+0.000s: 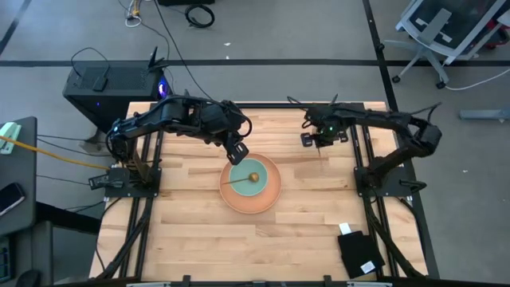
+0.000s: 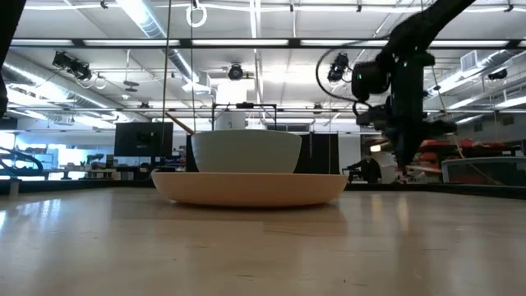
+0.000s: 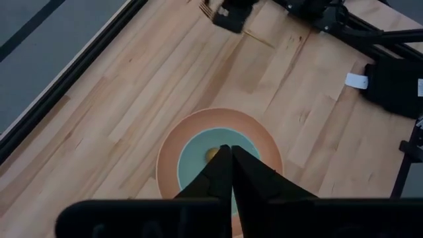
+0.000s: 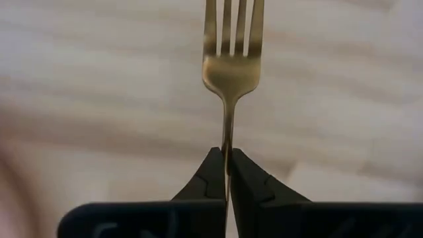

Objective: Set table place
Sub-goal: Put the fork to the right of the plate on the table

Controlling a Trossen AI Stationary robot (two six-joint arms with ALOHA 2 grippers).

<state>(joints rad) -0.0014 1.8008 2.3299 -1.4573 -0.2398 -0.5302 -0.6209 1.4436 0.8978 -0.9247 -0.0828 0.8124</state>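
Note:
A salmon-orange plate (image 1: 269, 198) lies at the middle of the wooden table (image 1: 191, 239). The pale teal bowl (image 1: 243, 187) stands on the plate. The gold spoon lies in the bowl, its round head (image 1: 253, 177) on the bowl's floor and its handle (image 2: 181, 124) leaning over the rim. My left gripper (image 1: 237, 154) is shut and empty, above the bowl's far left rim; its wrist view looks down on the bowl (image 3: 192, 158). My right gripper (image 1: 318, 142) is shut on the gold fork (image 4: 231, 59), above the table's far right part. My right gripper pinches the fork's slim handle (image 4: 228, 142) between its two fingertips, just behind the head. The fork lies crosswise to the fingers, its tines (image 4: 232, 26) sticking out to one side of them. It is lifted clear of the table.
A black pouch with a white tag (image 1: 358, 253) lies near the table's near right corner, and also shows in the left wrist view (image 3: 396, 79). Bare wood lies to the left and right of the plate. Black rails (image 1: 151, 199) edge the table.

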